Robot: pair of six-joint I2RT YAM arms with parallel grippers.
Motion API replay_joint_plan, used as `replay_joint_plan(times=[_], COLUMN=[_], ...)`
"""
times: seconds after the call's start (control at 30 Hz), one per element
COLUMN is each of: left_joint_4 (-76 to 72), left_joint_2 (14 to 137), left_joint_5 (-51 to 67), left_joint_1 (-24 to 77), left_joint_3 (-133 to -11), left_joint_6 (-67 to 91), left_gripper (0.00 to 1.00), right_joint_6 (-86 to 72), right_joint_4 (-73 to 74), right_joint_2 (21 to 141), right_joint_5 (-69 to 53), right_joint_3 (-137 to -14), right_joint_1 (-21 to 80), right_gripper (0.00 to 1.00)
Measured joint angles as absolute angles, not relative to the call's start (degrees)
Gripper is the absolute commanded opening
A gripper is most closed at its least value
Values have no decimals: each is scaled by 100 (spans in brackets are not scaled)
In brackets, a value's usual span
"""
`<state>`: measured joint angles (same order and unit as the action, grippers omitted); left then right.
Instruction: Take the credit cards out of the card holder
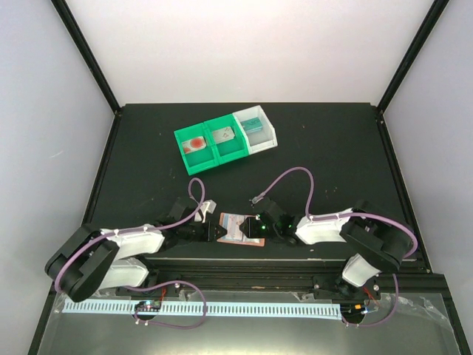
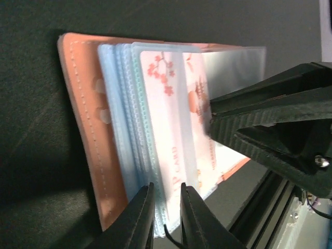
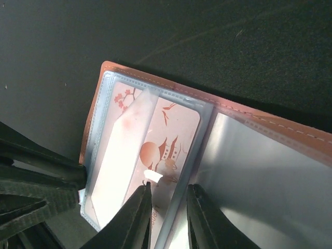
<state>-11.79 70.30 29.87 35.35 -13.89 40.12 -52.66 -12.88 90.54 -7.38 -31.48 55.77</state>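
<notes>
The card holder (image 1: pixel 235 229) lies open on the dark table between both grippers, salmon cover (image 2: pixel 88 129) outside, pale blue pockets inside. A white credit card (image 2: pixel 171 119) with red blossoms and a red sun (image 3: pixel 174 132) sits in the top pocket. My left gripper (image 2: pixel 167 185) (image 1: pixel 216 231) is closed on the pockets' edge, which fills the narrow gap. My right gripper (image 3: pixel 170 185) (image 1: pixel 259 225) stands slightly open over the card and its pocket's edge, tips down on the sleeve. Other credit cards lie in the trays: one with a red mark (image 1: pixel 195 143), a pale one (image 1: pixel 222 135), a teal one (image 1: pixel 255 124).
Two green trays (image 1: pixel 209 157) and a white tray (image 1: pixel 269 136) stand in a row at the back of the table. A metal rail (image 1: pixel 244 263) runs along the near edge just in front of the card holder. Purple cables loop over both arms.
</notes>
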Motion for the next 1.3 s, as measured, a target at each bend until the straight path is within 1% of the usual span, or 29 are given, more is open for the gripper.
replay_joint_plan(times=[0.23,0.33,0.43,0.6,0.77,0.87,1.0,1.17,1.3], left_joint_4=[-1428,-1505,-1535,-1623,-1634,-1616,-1586,-1579,-1575], left_joint_2=[7446,7513,7548,7620,7623,7609,7581,7581,7581], left_joint_5=[2993,2989,2980,2987,2982,2976,2956,2952,2952], left_joint_1=[3533,3533,3533,3535,3535,3535,3535,3535,3535], left_joint_3=[-1382,-1382,-1385,-1385,-1385,-1385,-1385,-1385,-1385], left_joint_6=[4084,4106,4117,4123,4123,4123,4121,4121,4121], left_gripper=[11,9,8,7,8,7,7,8,7], right_joint_6=[-5264,-5262,-5260,-5256,-5253,-5242,-5249,-5264,-5275], right_joint_4=[-1293,-1295,-1337,-1402,-1404,-1404,-1444,-1559,-1708], right_joint_2=[9094,9094,9091,9015,8884,8825,8816,8879,8980], right_joint_5=[-692,-663,-659,-657,-655,-657,-701,-814,-884], right_joint_3=[-3168,-3168,-3142,-3050,-2926,-2867,-2847,-2847,-2847], right_joint_1=[5577,5575,5551,5489,5424,5389,5367,5360,5349], right_gripper=[15,12,8,6,7,14,18,18,12])
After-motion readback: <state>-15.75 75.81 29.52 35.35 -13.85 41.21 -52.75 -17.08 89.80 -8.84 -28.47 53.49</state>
